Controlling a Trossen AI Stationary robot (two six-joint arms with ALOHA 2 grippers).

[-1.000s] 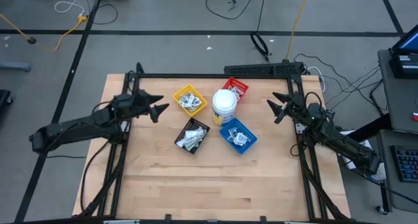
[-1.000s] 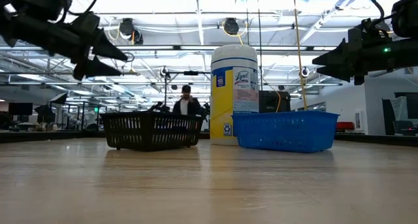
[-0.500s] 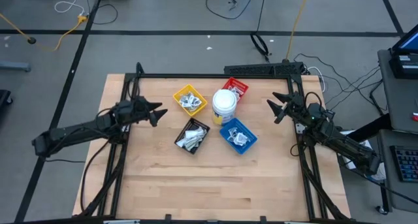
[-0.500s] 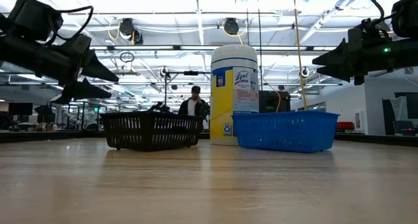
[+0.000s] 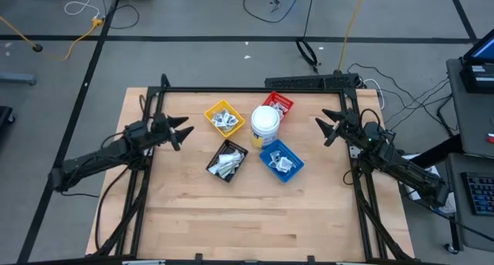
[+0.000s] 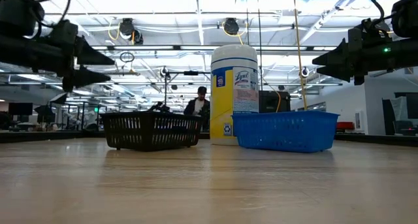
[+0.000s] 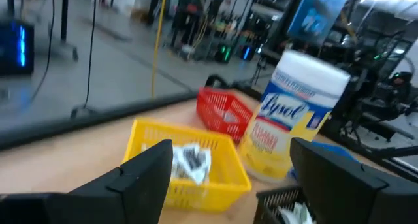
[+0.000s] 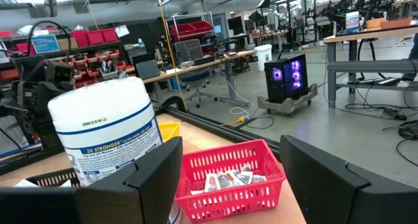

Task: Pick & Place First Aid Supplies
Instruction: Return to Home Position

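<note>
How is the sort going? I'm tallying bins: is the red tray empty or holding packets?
Holding packets: the right wrist view shows several small white packets lying inside the red tray.

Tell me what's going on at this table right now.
Nothing is being handled at this moment. The left gripper hangs open and empty above the left side of the table, and the right gripper hangs open and empty above its right side. The small white packets lie in four trays in the middle: a yellow tray, a red tray, a black tray and a blue tray, grouped around a white tub. No packet shows loose on the bare wood.
</note>
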